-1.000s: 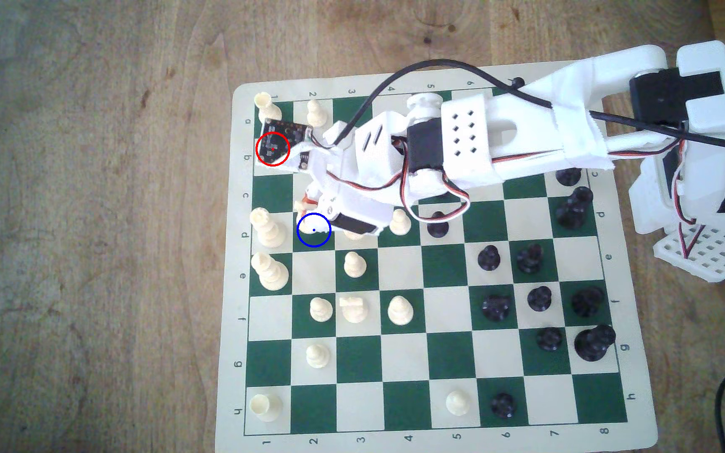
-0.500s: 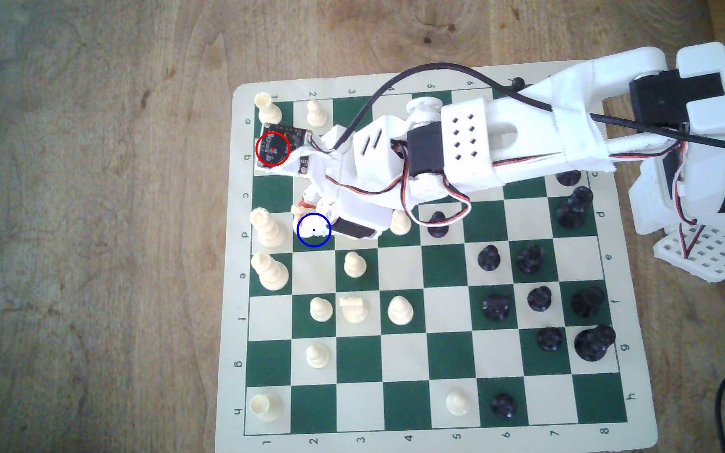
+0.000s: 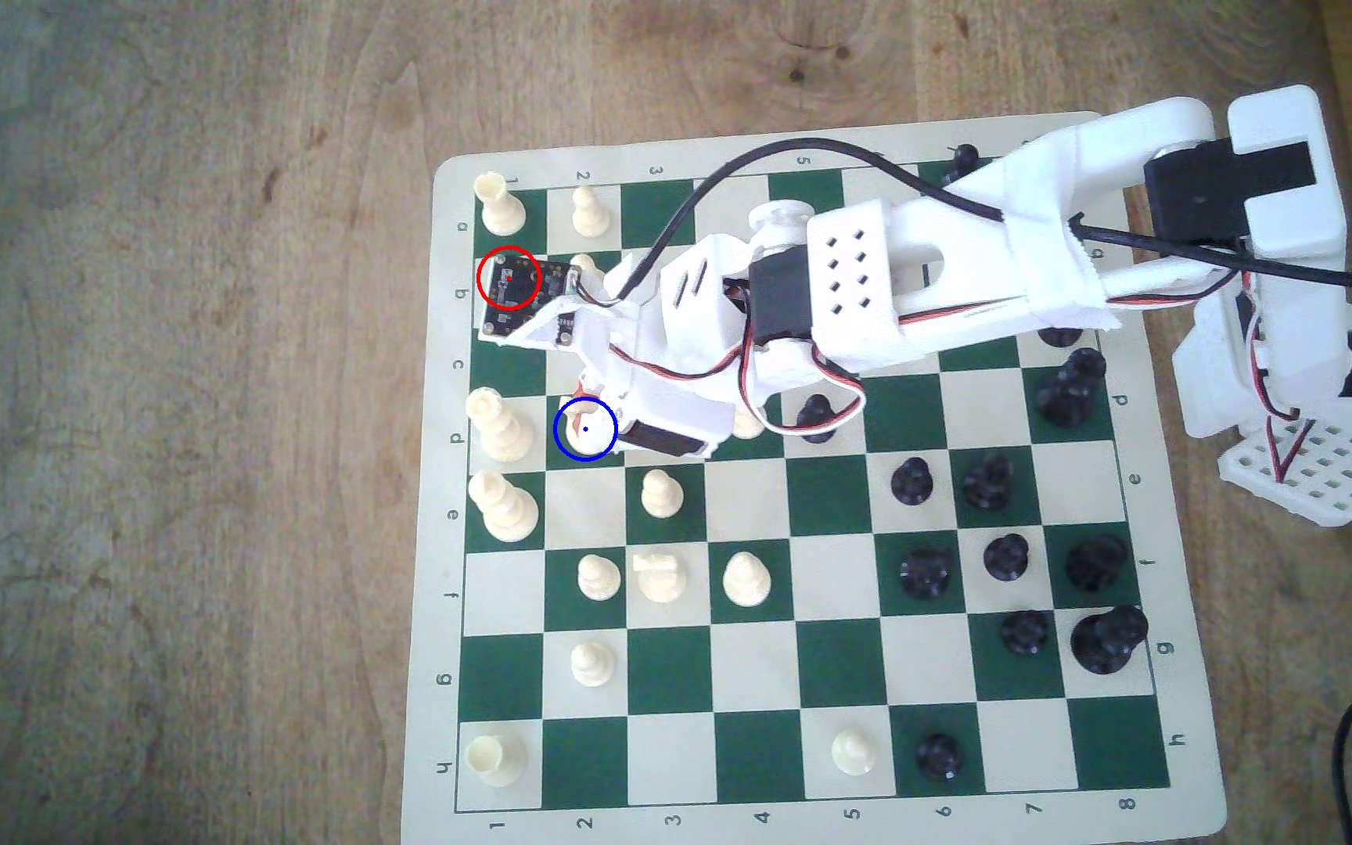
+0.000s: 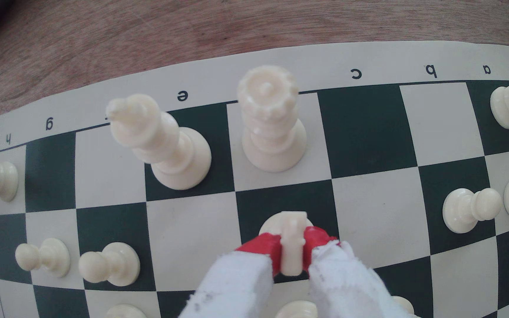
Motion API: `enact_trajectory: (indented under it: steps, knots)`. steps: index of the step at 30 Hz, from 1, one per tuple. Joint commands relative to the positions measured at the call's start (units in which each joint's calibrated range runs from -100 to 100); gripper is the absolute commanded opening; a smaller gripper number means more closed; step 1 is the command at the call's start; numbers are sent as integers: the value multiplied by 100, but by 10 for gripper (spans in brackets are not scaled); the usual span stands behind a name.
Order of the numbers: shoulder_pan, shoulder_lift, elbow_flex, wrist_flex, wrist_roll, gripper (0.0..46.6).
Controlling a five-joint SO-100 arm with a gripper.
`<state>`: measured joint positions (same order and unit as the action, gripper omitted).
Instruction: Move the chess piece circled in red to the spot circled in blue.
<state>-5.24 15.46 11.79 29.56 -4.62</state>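
I have the arm stretched in from three o'clock, wrist bent down; the gripper (image 4: 291, 244) is clamped on the knight (image 4: 291, 241), its base on the blue-ringed square (image 3: 606, 452).

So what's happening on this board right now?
A white SO-100 arm is handling a small cream knight-like piece. Its gripper has the red-tipped jaws closed on either side of the piece's head. The piece's round base sits over a dark green square, the one ringed in blue in the exterior view, beside a tall cream crowned piece. Whether the base is resting on the board or just above it is hard to tell. The jaws have not let go.
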Motion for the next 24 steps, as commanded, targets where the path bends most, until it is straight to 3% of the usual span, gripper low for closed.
enact_trajectory:
  steps: [1, 11, 15, 24]
  knots:
    - [-4, -69, -508, -98, 0, 3]
    - [35, 50, -590, -114, 10, 6]
    - [66, 16, -545, -114, 34, 89]
    - [121, -273, -527, -57, 34, 107]
